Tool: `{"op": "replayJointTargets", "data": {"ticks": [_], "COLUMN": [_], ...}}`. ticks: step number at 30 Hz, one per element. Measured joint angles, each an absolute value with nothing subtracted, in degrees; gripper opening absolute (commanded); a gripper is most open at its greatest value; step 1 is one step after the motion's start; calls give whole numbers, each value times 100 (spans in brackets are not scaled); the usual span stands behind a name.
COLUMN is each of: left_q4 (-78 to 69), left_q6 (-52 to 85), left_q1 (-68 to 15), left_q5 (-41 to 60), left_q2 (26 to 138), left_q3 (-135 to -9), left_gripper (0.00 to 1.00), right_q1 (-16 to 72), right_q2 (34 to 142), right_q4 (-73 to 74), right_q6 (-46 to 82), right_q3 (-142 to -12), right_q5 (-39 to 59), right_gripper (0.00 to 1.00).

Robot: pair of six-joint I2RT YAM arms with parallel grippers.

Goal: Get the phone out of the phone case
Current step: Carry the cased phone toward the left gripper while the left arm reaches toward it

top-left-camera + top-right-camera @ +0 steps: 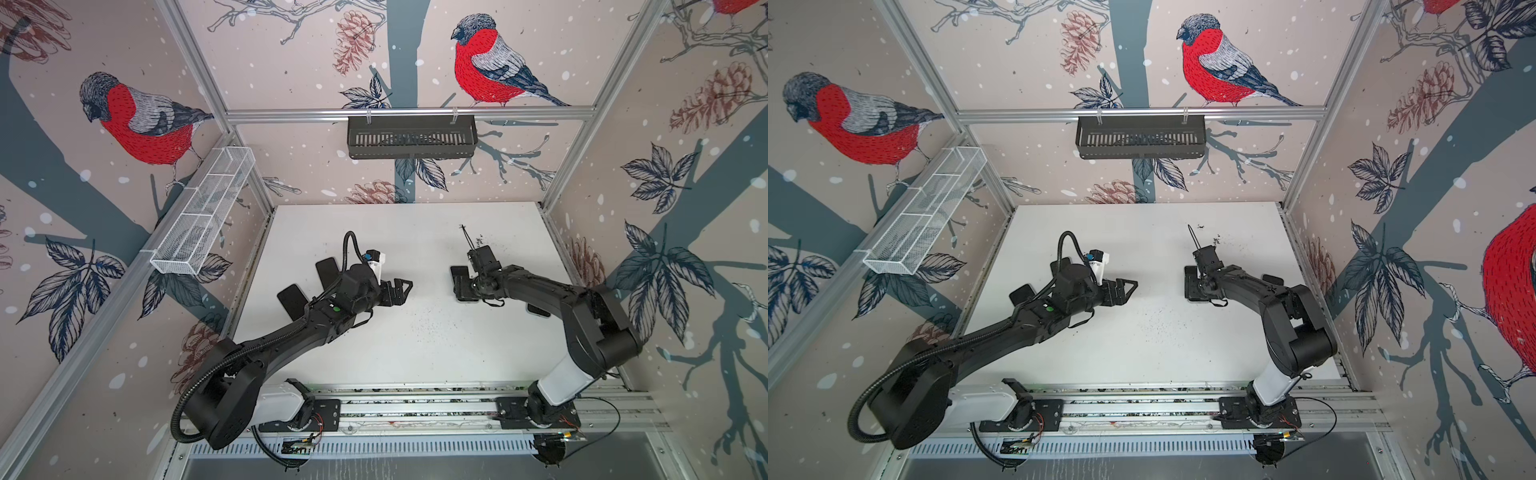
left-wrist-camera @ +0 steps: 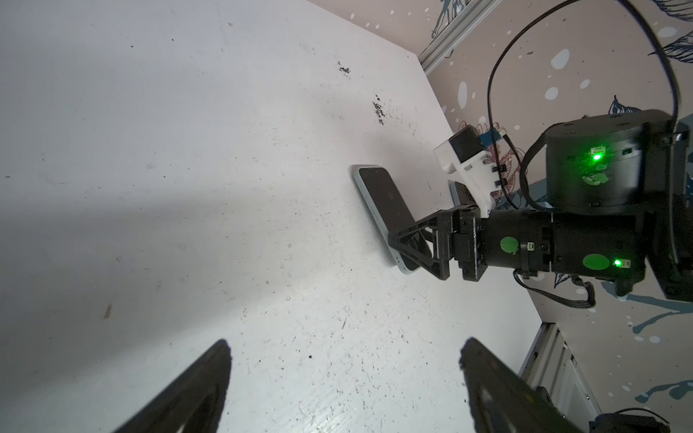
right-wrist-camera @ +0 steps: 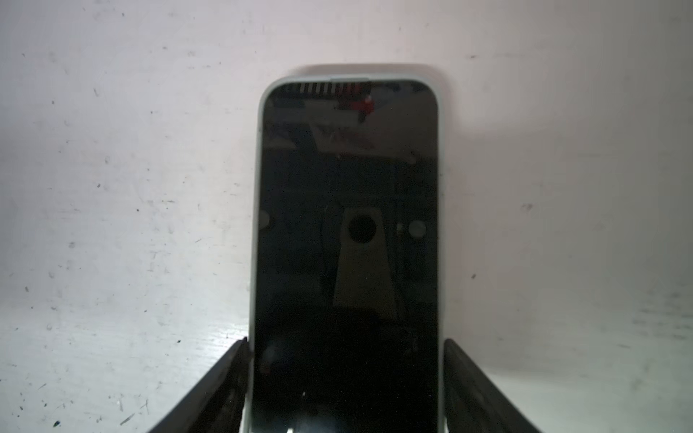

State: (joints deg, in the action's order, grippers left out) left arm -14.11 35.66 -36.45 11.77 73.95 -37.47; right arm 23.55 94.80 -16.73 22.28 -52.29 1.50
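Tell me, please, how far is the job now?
Nothing looks done: the phone sits fully inside its pale case, flat on the table. In hand: the right gripper clamps the case's long sides. The left gripper hangs open above the table, holding nothing. Left to do: free the phone from the case.

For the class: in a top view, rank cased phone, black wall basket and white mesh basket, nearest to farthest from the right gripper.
1. cased phone, between the fingers of the right gripper
2. black wall basket, back rail
3. white mesh basket, left wall
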Motion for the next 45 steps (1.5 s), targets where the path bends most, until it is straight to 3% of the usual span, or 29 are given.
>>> {"op": "replayJointTargets", "data": {"ticks": [16,33,40,45], "left_q4": [-2394,-4058,-4499,-4703], "left_q6": [4318,5437,5673,5763], "left_q1": [-3844,-3933,-3933,-3929], "left_q5": [1343,1625,1638,1640], "left_q2": [8235,9255,9513,9651], "left_q3": [-3605,-3260,-3236,-3205], "left_gripper": [94,91,84,70], "right_q1": [3232,3791,4064,4211], "right_q2": [9074,8156,8077,8062], "right_q4": [-1288,-530,-364,-292], "right_q6": [2213,1861,1761,1758], "right_q3": [-4805,-4145,-4025,-3959], "right_q5": [82,768,1011,1068], "right_gripper": [41,39,37,37]}}
